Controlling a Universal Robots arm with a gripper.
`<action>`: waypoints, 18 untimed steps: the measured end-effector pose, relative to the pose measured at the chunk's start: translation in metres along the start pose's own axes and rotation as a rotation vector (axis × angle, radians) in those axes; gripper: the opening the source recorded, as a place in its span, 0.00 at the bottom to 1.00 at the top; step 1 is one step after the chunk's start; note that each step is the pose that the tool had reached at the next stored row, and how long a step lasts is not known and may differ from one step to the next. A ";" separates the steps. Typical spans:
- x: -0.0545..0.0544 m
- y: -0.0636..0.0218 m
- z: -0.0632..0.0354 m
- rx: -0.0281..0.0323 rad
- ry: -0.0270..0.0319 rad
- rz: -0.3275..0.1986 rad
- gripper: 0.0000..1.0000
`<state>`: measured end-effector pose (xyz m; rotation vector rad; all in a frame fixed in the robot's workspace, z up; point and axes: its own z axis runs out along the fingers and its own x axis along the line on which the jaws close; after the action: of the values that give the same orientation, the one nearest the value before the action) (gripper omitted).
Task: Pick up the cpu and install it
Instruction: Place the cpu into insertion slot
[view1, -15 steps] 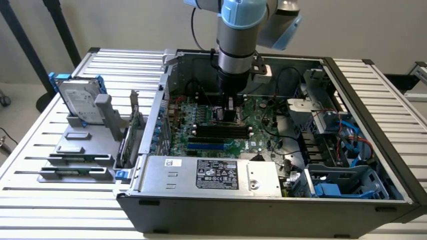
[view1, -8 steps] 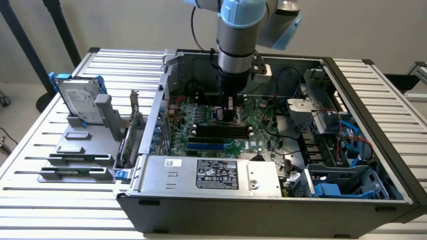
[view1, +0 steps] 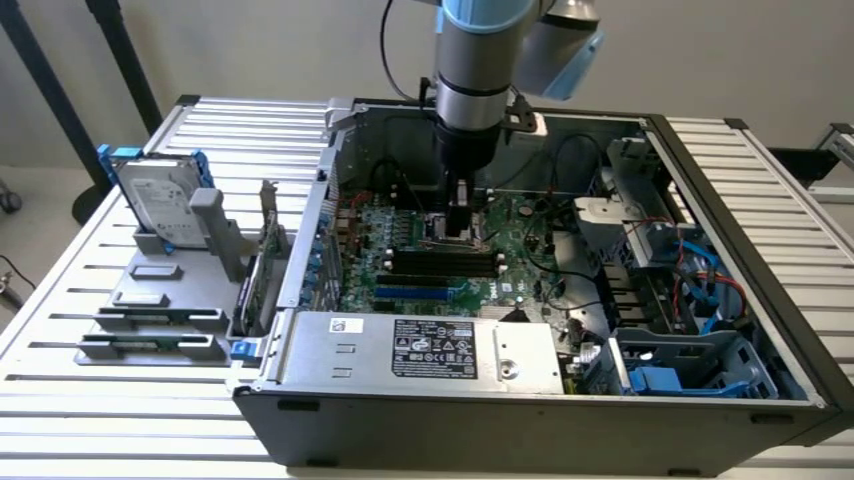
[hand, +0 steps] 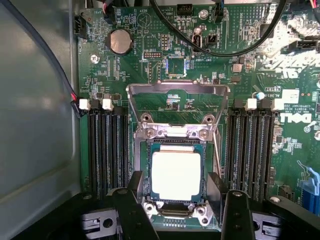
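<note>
The cpu (hand: 176, 170) lay flat in its socket (hand: 150, 150) on the green board (hand: 260, 75), shiny side up. The end effector (hand: 176, 181) hung right over it, pointing straight down into the computer case (view1: 534, 420). Its two black fingers (hand: 137, 192) were spread wide, one on each side of the chip. They sat just beside the chip's edges. I could not tell if they touched it, and the chip looked like it rested in the socket, not lifted.

The chip was almost square, so it had no real long side. The fingers lined up with two of its facing edges.

The metal hold-down frame (hand: 177, 90) of the socket stood flipped open, on the far side of the chip from the fingers. Rows of dark memory slots (hand: 107, 150) ran along both sides of the socket, close by but apart from the fingers. A round silver battery (hand: 120, 41) and some black cables (hand: 225, 50) were farther off on the board. Nothing lay between the fingers and the chip.

In the exterior view, a hard drive (view1: 158, 200) stood in a gray holder on the tabletop (view1: 761, 180), well away at the exterior view's left.
</note>
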<state>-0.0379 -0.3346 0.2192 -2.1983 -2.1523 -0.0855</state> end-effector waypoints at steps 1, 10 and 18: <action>0.000 -0.0009 -0.0026 0.0000 0.0016 0.000 0.63; 0.001 -0.0230 -0.0157 0.0007 0.0341 0.000 0.63; 0.001 -0.0323 -0.0187 0.0009 0.0484 0.000 0.63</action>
<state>-0.0701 -0.3346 0.2382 -2.1720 -2.1271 -0.1363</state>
